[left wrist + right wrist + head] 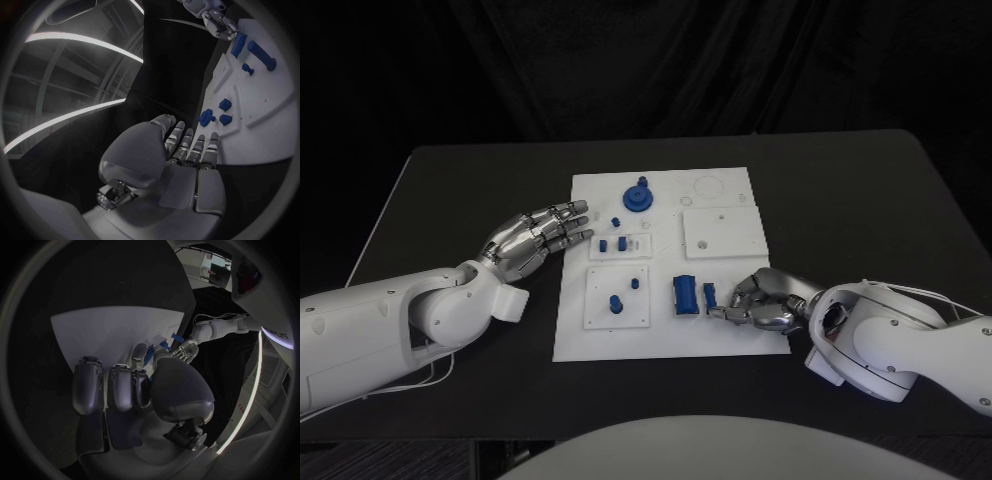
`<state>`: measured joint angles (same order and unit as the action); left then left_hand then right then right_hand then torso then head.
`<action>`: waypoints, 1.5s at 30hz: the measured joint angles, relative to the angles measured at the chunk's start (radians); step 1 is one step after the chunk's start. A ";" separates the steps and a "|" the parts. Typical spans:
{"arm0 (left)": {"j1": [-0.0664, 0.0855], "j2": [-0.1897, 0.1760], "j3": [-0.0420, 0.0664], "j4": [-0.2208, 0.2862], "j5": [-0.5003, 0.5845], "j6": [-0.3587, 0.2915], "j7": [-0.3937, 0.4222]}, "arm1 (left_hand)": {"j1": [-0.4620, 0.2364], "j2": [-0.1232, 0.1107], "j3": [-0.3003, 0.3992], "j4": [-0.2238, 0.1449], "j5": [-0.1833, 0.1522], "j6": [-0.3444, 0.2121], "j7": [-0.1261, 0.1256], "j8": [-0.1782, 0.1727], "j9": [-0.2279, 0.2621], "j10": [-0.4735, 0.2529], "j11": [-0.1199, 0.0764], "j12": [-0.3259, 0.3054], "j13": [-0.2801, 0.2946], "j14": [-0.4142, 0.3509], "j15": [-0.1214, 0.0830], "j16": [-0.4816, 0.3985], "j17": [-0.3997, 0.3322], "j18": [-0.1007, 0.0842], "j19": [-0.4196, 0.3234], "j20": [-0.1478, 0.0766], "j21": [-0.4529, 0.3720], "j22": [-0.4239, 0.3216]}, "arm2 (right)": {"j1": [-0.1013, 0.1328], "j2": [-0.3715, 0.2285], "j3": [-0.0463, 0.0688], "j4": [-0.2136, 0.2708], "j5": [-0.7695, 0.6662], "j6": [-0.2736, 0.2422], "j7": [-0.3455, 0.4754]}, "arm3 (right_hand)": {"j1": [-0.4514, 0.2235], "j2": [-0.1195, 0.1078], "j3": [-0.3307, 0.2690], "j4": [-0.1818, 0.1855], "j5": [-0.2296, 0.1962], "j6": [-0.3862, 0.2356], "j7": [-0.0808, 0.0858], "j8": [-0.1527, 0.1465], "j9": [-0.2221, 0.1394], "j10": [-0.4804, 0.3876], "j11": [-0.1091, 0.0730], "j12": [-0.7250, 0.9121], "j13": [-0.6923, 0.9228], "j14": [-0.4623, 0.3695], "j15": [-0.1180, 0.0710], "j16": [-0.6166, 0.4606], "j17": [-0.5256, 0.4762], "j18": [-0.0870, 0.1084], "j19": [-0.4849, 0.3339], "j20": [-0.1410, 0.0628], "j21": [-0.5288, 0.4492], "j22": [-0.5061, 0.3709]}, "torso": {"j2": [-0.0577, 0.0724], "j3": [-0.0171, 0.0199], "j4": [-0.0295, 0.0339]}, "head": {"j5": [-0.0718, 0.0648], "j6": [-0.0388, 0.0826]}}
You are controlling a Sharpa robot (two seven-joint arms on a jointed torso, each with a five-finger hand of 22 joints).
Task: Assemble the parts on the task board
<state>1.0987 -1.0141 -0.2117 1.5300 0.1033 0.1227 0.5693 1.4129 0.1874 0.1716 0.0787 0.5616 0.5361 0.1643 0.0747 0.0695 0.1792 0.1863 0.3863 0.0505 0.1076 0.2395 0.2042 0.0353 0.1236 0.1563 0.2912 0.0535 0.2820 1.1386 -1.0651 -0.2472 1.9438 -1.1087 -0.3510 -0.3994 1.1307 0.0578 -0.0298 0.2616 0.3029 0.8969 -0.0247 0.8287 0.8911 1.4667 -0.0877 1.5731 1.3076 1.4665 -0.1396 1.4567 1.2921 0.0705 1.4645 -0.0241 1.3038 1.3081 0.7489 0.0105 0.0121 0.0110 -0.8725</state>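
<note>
The right robot hand (pixel 759 303) pinches a small blue part (pixel 710 296) at the task board's (pixel 718 200) near right. The left robot hand (pixel 531 238) hovers spread beside the board's left edge above the desk (pixel 459 190).

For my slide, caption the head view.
Right hand at blue parts on the task board; left hand open alongside.

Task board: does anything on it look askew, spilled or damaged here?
Nothing stands out. The task board lies flat and square on the black table, with the blue parts on it. The left hand hovers open at the board's edge; the right hand has its fingers at the parts near the front.
</note>
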 measured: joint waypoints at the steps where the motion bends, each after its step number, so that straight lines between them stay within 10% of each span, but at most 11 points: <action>1: 0.000 0.000 0.000 0.000 0.000 0.000 0.000 | 0.000 0.000 0.000 0.000 0.000 0.000 0.000 0.000 0.000 0.000 0.000 0.000 0.000 0.000 0.000 0.000 0.000 0.000 0.000 0.000 0.000 0.000 | 0.000 0.002 0.000 0.000 0.000 -0.001 0.000 | 0.012 -0.002 0.004 -0.004 0.009 0.000 0.000 0.000 0.001 0.000 0.000 0.000 0.000 0.000 0.000 0.000 0.000 0.000 -0.001 -0.001 0.000 0.000 | 0.000 0.0000 -0.0001 | 0.000 0.000; 16: -0.001 0.003 0.000 -0.003 0.000 0.005 -0.005 | 0.000 0.000 0.000 0.000 0.000 0.000 0.000 0.000 0.000 0.000 0.000 0.000 0.000 0.000 0.000 0.000 0.001 0.000 0.000 0.000 0.000 0.000 | 0.000 0.016 0.001 -0.003 -0.004 -0.017 0.005 | 0.153 -0.030 0.064 -0.091 0.068 -0.011 -0.011 0.000 0.010 0.000 0.000 0.000 0.000 0.000 0.000 0.000 -0.002 0.000 -0.001 -0.008 0.000 0.000 | 0.000 -0.0002 -0.0002 | -0.001 0.000; 22: -0.001 0.002 0.000 -0.003 0.000 0.006 -0.005 | -0.004 -0.004 0.003 -0.003 0.000 0.000 0.000 0.000 0.000 0.003 0.003 0.000 0.000 0.000 0.000 0.000 0.001 0.000 0.000 0.000 0.000 0.000 | 0.000 0.016 -0.001 -0.003 -0.011 -0.019 0.006 | 0.178 -0.051 0.057 -0.115 -0.046 -0.007 -0.006 0.000 0.010 0.000 0.000 0.000 0.000 0.000 0.000 0.000 -0.003 0.000 -0.001 -0.008 0.000 0.000 | 0.000 -0.0002 -0.0002 | 0.000 0.000; 35: -0.003 -0.009 0.000 0.011 0.001 0.004 0.002 | -0.005 -0.005 0.008 -0.003 0.000 0.000 0.000 0.000 0.000 0.004 0.004 0.004 0.000 0.000 0.000 0.000 0.001 0.000 0.004 0.004 0.006 0.000 | -0.001 -0.024 -0.001 0.015 -0.018 -0.057 0.050 | 0.093 -0.080 -0.028 -0.071 -0.203 0.004 -0.003 0.025 0.036 0.000 0.000 0.000 0.000 0.000 0.000 0.004 0.009 -0.001 -0.001 -0.008 0.008 0.000 | -0.001 -0.0003 0.0000 | 0.009 0.000; 45: -0.004 -0.033 0.000 0.043 0.000 -0.012 0.024 | -0.012 -0.012 0.024 -0.009 0.000 0.013 0.002 0.004 0.002 0.011 0.011 0.012 0.001 0.004 0.004 0.008 0.002 0.000 0.000 0.000 0.003 -0.020 | 0.049 -0.059 0.000 0.029 0.018 -0.194 0.203 | 0.013 -0.067 -0.128 0.017 -0.175 -0.007 0.007 -0.002 0.024 0.000 0.000 0.000 0.000 0.000 0.000 -0.046 -0.098 -0.001 -0.014 -0.001 -0.090 0.000 | -0.004 -0.0003 -0.0001 | 0.013 0.000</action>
<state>1.0952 -1.0473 -0.2118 1.5729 0.1037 0.1105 0.5932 1.4008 0.1753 0.1957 0.0694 0.5616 0.5495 0.1659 0.0785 0.0713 0.1903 0.1974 0.3986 0.0516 0.1115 0.2434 0.2124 0.0369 0.1237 0.1560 0.2909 0.0569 0.2620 1.1879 -1.1245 -0.2475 1.9729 -1.0904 -0.5450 -0.1969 1.1438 -0.0088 -0.1582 0.2786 0.1277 0.8902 -0.0176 0.8268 0.9154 1.4664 -0.0873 1.5731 1.3074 1.4665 -0.1394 1.4106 1.1937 0.0700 1.4507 -0.0252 1.2135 1.3081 0.7446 0.0102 0.0120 0.0243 -0.8725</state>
